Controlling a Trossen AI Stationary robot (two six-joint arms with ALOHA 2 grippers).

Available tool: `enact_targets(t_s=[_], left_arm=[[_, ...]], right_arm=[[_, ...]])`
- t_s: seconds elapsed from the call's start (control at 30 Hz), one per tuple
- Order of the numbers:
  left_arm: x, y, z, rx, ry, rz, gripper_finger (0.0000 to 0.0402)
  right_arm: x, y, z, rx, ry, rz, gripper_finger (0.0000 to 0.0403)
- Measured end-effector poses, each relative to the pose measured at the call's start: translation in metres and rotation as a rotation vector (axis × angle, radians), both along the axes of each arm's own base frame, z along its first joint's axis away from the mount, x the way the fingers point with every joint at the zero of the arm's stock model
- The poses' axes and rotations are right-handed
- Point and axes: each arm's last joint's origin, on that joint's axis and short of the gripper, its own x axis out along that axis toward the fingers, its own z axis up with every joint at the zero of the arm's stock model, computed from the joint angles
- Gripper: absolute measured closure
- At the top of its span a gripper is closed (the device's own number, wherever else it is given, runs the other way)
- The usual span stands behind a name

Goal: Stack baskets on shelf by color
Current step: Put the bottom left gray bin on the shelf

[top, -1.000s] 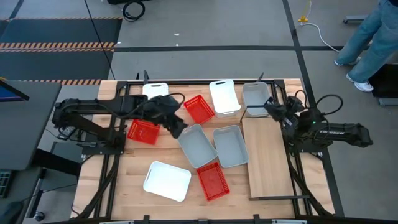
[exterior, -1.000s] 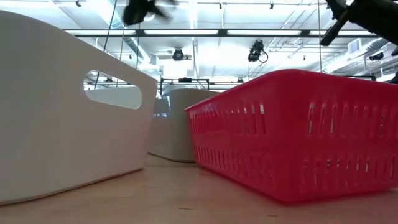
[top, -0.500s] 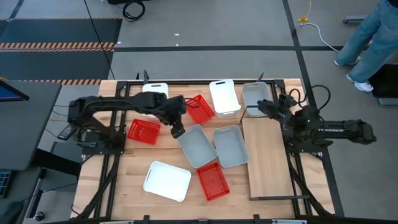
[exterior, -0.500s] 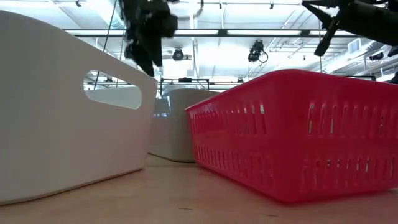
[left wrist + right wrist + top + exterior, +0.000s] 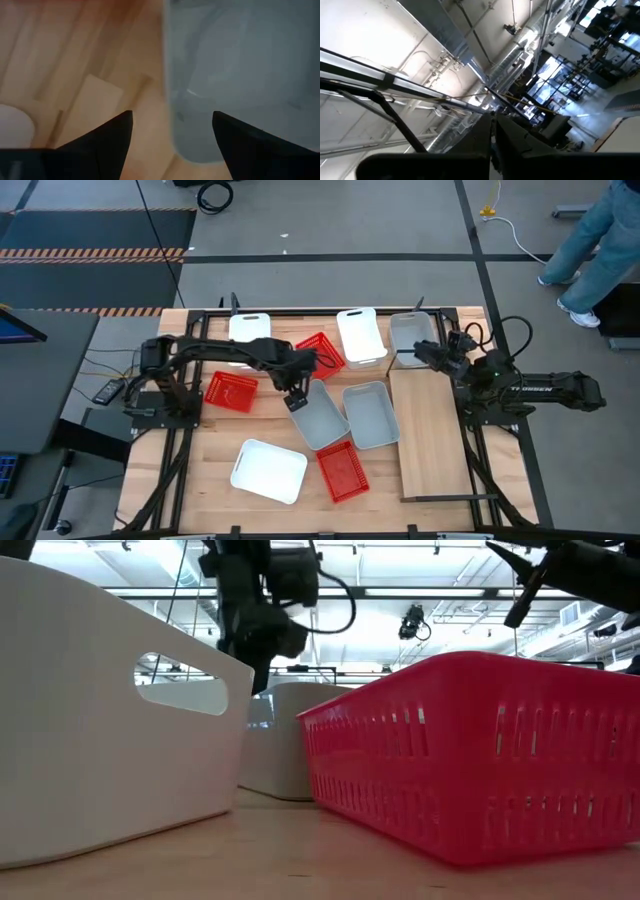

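Baskets: grey basket (image 5: pixel 318 414) rim partly hidden | left end effector (image 5: pixel 297 401) spread wide, empty | right end effector (image 5: pixel 420 352) grip unclear

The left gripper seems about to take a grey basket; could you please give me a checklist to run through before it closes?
1. Left gripper open: ok; in the left wrist view its two dark fingers stand wide apart.
2. Aligned with the light grey rectangular plastic basket: ok; its near rim lies between the fingers.
3. Fingers low enough to grip the wall: cannot tell.
4. Neighbouring red mesh-walled basket out of the way: ok; it sits apart, behind the gripper.
5. Pale plywood shelf panel free to receive it: ok; another grey basket sits at its far end.
6. Right gripper out of the way: ok; it hovers there.
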Motion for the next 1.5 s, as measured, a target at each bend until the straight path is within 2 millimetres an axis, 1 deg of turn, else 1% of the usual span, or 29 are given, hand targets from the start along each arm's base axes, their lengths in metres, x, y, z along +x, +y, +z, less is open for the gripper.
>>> enact_targets(t_s=[0.23,0.3,0.37,0.53,0.7,0.8,0.9,0.97,1.03,1.07,1.17,1.23,1.37,1.5], left_arm=[[0.009,0.003,-0.011,0.056,-0.012,0.015,0.0120],[0.014,0.004,-0.016,0.055,-0.027,0.018,0.0121],[0.015,0.003,-0.024,0.045,0.002,0.032,0.0125],[0.020,-0.001,-0.044,-0.003,0.059,0.069,0.0146],[0.023,-0.005,-0.049,-0.014,0.061,0.085,0.0176],[0.024,-0.005,-0.049,-0.016,0.053,0.094,0.0217],[0.023,-0.005,-0.048,-0.019,0.060,0.104,0.0279],[0.022,-0.005,-0.048,-0.026,0.065,0.103,0.0329],[0.022,-0.006,-0.048,-0.052,0.063,0.098,0.0378],[0.022,-0.007,-0.047,-0.070,0.059,0.095,0.0387],[0.023,-0.008,-0.043,-0.096,0.030,0.082,0.0387],[0.022,-0.008,-0.035,-0.098,0.001,0.078,0.0388],[0.020,-0.006,-0.009,-0.086,-0.121,0.073,0.0395],[0.012,-0.003,0.025,-0.042,-0.259,0.115,0.0394]], right_arm=[[0.001,0.001,0.000,0.039,-0.005,0.070,0.0292],[0.000,0.001,0.000,0.040,-0.010,0.071,0.0273],[0.000,0.001,0.001,0.043,-0.023,0.075,0.0259],[-0.001,0.001,0.001,0.103,-0.040,0.116,0.0250],[-0.001,0.001,0.002,0.137,-0.051,0.136,0.0251],[-0.001,0.001,0.002,0.148,-0.056,0.117,0.0251],[-0.001,0.000,0.002,0.154,-0.062,0.105,0.0251],[-0.001,0.000,0.008,0.145,-0.073,0.104,0.0251],[-0.002,0.001,0.017,0.116,-0.080,0.104,0.0252],[-0.001,0.001,0.023,0.102,-0.070,0.108,0.0252],[0.004,0.001,0.044,0.046,0.017,0.110,0.0252],[0.007,0.002,0.060,-0.005,0.106,0.105,0.0252],[0.011,0.001,0.086,-0.095,0.310,0.062,0.0252],[0.014,0.001,0.108,-0.135,0.450,0.045,0.0252]])
